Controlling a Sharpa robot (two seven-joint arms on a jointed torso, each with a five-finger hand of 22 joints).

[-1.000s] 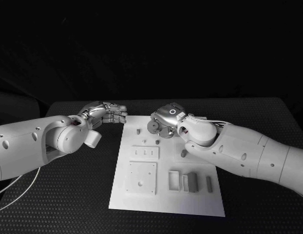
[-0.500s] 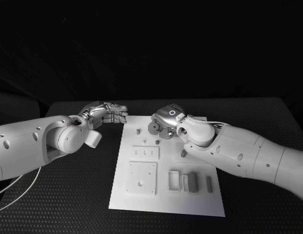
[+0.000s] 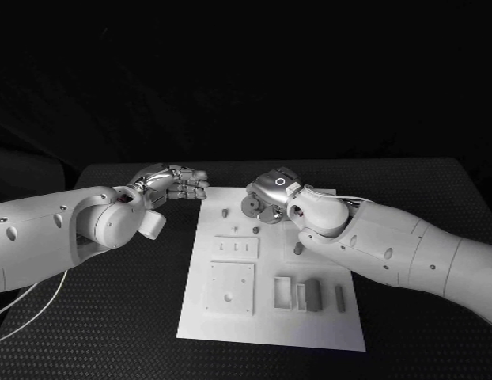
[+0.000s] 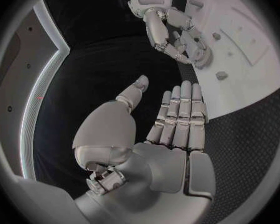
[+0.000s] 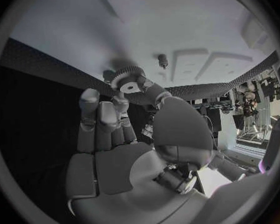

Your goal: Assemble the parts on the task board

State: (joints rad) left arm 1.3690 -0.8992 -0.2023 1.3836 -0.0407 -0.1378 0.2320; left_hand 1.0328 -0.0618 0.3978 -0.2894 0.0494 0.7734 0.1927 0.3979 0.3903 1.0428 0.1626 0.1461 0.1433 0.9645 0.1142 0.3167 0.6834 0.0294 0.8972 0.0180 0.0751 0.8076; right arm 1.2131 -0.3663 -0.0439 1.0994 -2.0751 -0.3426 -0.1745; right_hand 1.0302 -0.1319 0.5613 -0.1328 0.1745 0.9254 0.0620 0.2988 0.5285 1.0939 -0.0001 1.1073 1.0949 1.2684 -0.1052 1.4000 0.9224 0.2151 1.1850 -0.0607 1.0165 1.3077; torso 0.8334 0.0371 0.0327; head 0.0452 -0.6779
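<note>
Barely shifting over the past second, the right hand is still pinching a gear above the task board, suggesting careful alignment, while the empty, open-fingered left hand is waiting beside it.

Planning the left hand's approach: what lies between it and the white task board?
Only bare black table, head view: the silver left hand sits just off the white task board.

Far end of the task board crowded by the right hand, bare worktop left open on both sides, near board edge unobstructed
</note>
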